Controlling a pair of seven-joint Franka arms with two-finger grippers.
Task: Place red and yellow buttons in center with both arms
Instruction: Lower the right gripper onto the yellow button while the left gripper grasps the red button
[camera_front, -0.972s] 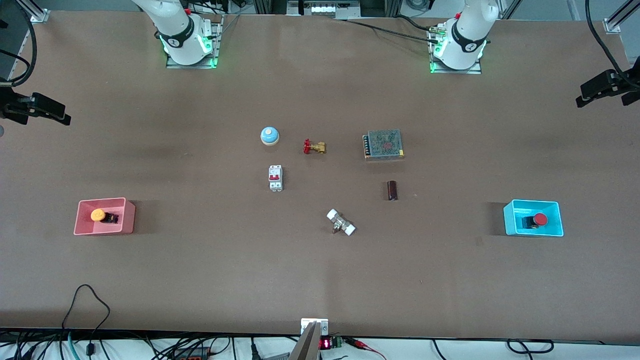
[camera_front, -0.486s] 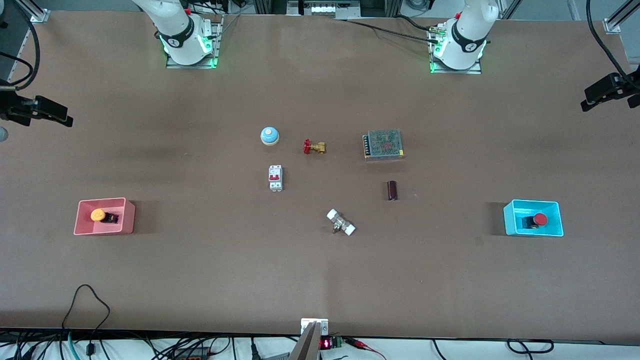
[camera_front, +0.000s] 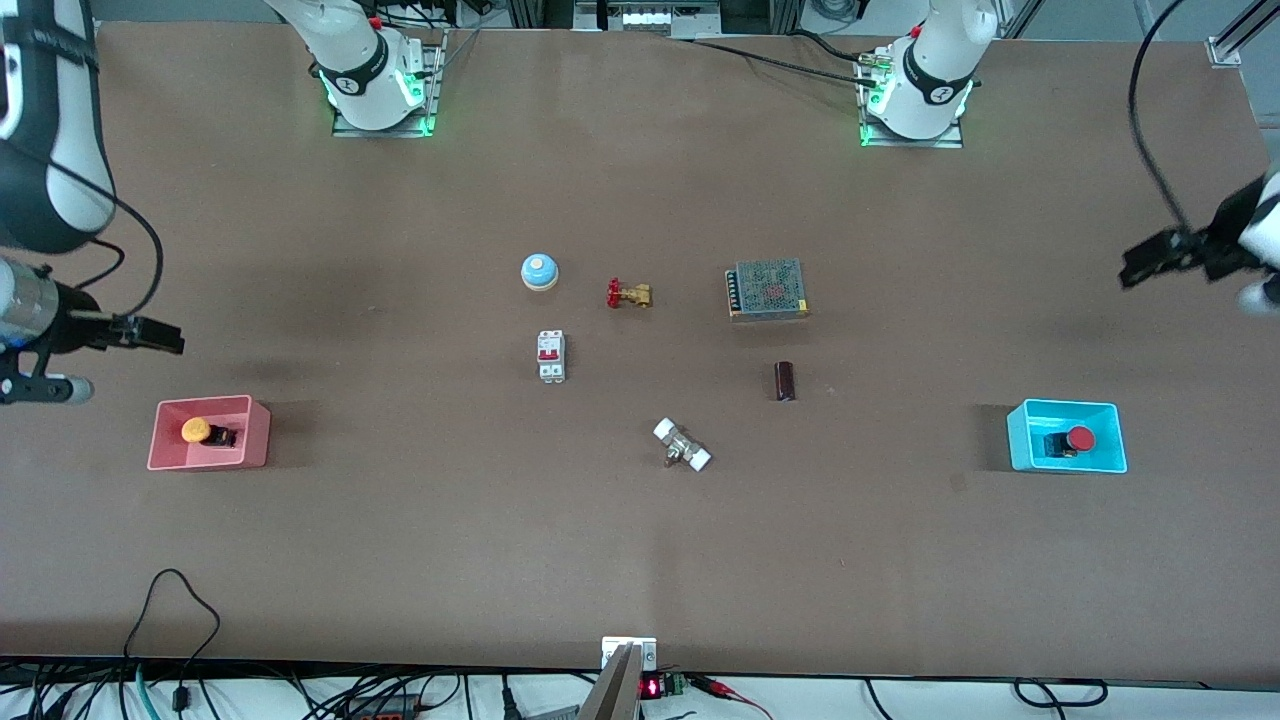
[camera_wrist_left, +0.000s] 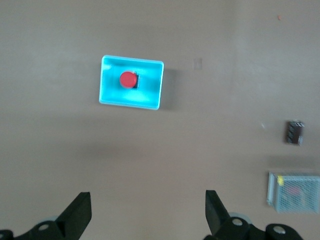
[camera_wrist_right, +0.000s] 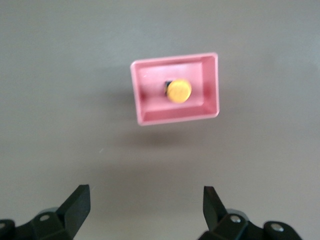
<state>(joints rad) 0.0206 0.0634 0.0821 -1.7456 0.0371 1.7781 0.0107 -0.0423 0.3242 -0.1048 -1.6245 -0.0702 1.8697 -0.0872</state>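
The yellow button (camera_front: 196, 430) lies in the pink bin (camera_front: 258, 436) at the right arm's end of the table. The red button (camera_front: 1079, 438) lies in the cyan bin (camera_front: 1021, 440) at the left arm's end. My right gripper (camera_front: 160, 338) hangs open and empty in the air beside the pink bin. Its wrist view shows the yellow button (camera_wrist_right: 178, 90) in the pink bin (camera_wrist_right: 145, 102), ahead of the gripper (camera_wrist_right: 146, 205). My left gripper (camera_front: 1138, 270) hangs open and empty. Its wrist view shows the red button (camera_wrist_left: 128, 79) in the cyan bin (camera_wrist_left: 152, 85), ahead of the gripper (camera_wrist_left: 148, 210). The brown tabletop centre (camera_front: 660, 370) holds several objects.
Around the centre lie a blue bell (camera_front: 539, 271), a brass valve (camera_front: 628, 294), a white breaker (camera_front: 551, 355), a mesh power supply (camera_front: 767, 289), a dark cylinder (camera_front: 785, 381) and a white fitting (camera_front: 682, 445).
Both arms have swung in from the table's ends. Each gripper has moved inward and toward its bin. The buttons and bins have not moved.
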